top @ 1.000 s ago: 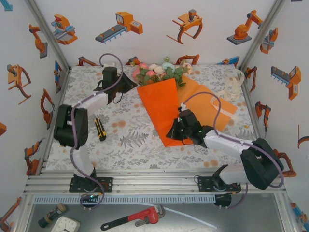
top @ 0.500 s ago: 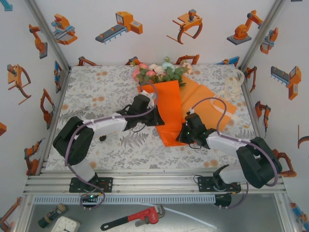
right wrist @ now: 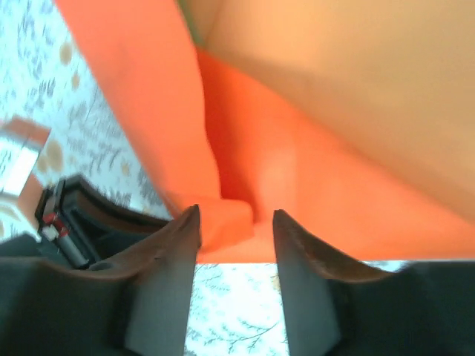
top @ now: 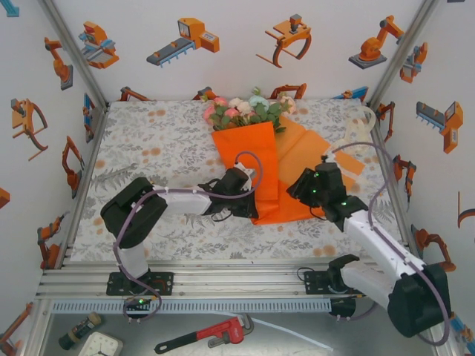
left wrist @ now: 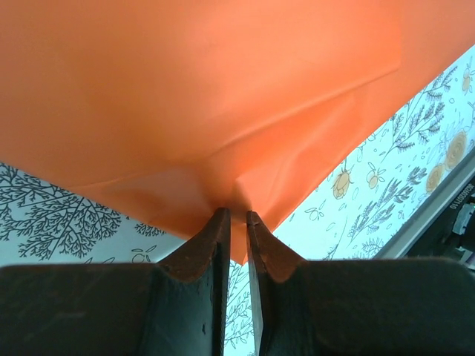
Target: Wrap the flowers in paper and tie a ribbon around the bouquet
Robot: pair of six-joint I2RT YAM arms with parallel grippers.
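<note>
You have the paper (top: 245,159) folded over the flowers (top: 245,111) mid-tabletop (top: 148,148), blooms toward the far edge | your left pincer (left wrist: 237,215) pinches the paper's near corner, creasing it | your right pincer (right wrist: 236,211) stands spread, a paper fold just ahead of its tips

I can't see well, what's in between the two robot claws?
In the top view, the orange paper lies between the left gripper and the right gripper.
</note>
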